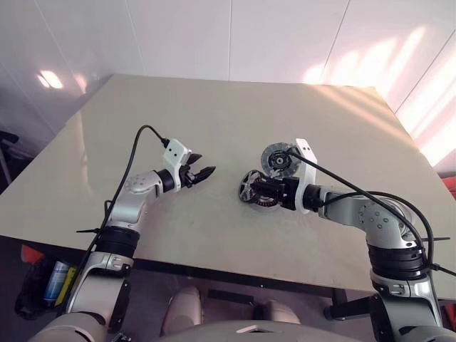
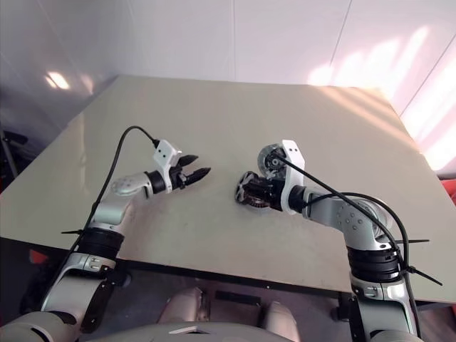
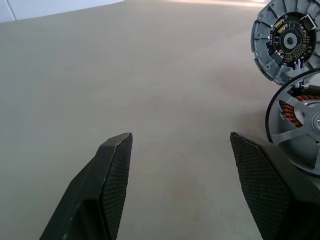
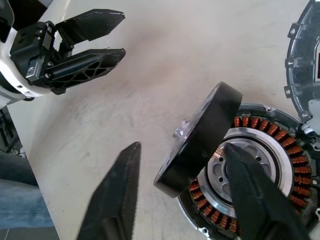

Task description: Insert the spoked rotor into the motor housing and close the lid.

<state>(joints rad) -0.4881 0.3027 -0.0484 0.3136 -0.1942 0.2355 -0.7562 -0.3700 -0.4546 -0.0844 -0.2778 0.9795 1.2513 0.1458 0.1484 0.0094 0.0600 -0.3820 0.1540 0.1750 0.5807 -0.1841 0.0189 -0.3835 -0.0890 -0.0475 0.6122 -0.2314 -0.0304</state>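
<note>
The motor housing lies on the table with its copper windings facing up. The spoked rotor, dark-rimmed with a silver face, stands tilted on edge, leaning on the housing's left side. My right gripper straddles the rotor: one finger lies over the housing's centre against the rotor, while the other finger stands a gap away. The lid stands tilted on edge just behind the housing, ringed inner face toward me. My left gripper hovers open and empty to the left, pointing toward the housing.
The beige table spreads wide behind and to the left of the parts. Black cables run along both arms. The table's front edge is near my body.
</note>
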